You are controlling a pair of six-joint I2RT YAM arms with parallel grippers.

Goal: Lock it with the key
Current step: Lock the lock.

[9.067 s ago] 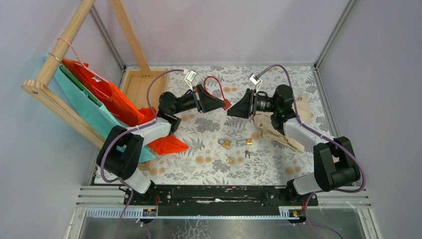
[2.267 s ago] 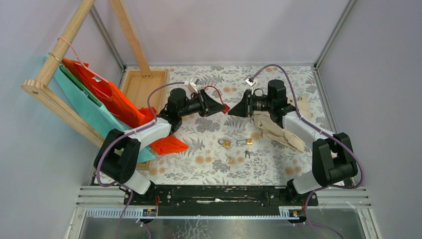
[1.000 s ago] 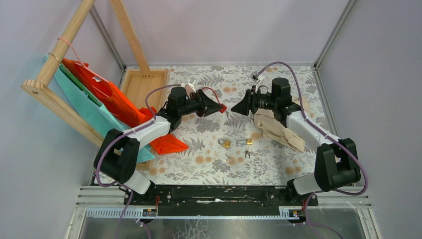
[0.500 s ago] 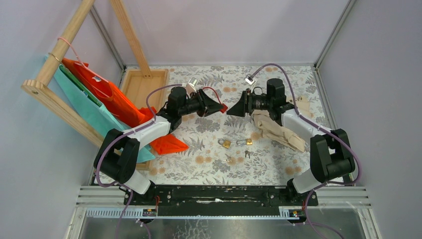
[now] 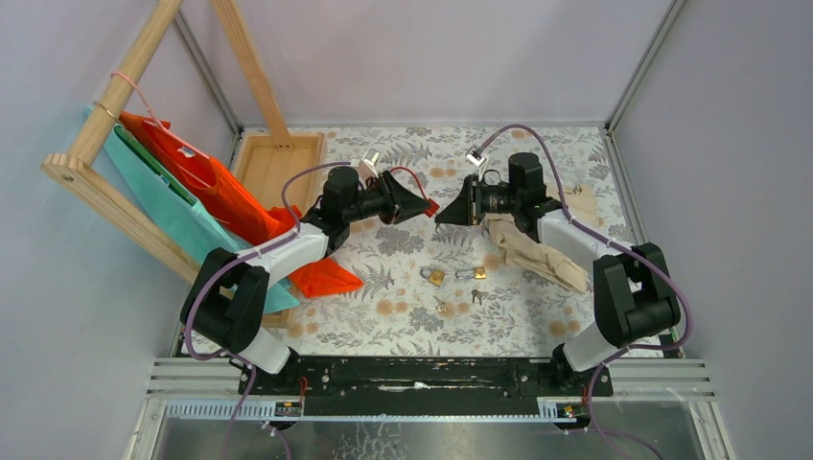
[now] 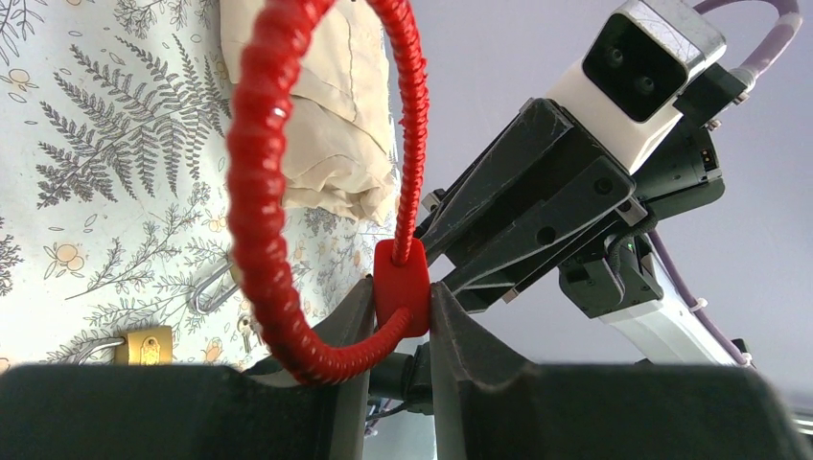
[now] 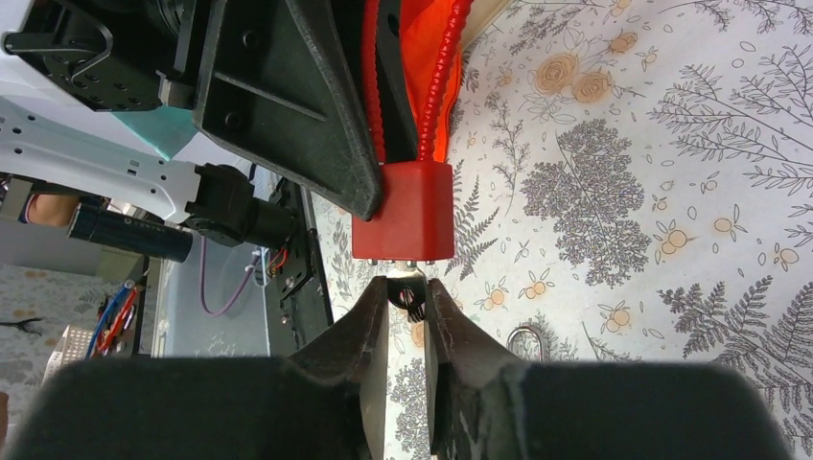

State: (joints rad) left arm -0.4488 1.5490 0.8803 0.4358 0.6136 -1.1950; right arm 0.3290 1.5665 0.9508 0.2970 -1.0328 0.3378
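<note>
Counter (image 5: 383,321), floral-patterned, carrying the lot; items are listed from the near edge outward.

Loose keys (image 5: 443,307), two, small, lying flat just beyond the arm bases; not in use.

Brass padlocks (image 5: 436,277), two, steel shackles, lying just beyond the loose keys; no part of the job.

Orange bag (image 5: 326,278), flat at the left. Beige cloth (image 5: 532,254), crumpled, under the right forearm.

Right hand (image 7: 406,286), raised off the counter, fingers drawn narrow and pinched on a small key (image 7: 407,295). The key points straight at the underside of the lock, its tip at the keyhole face; how deep it sits cannot be told. It is held end-on, probably so that a roll of the wrist can turn it.

Lock (image 7: 403,222), red, a small block body with a long ribbed red cable (image 6: 259,192) looped above it. Position: mid-air over the middle of the counter, between the two hands. Both cable ends appear to enter the body, so turning the key looks like the remaining step.

Left hand (image 6: 401,292), fingers clamped on the sides of the lock body, keyhole face turned toward the right hand. It serves as a vice, bracing the body against the twist.

Wooden tray (image 5: 278,153), far left corner.

Wooden rack (image 5: 125,77), leaning at the left wall, hung with a teal bag (image 5: 144,172).
</note>
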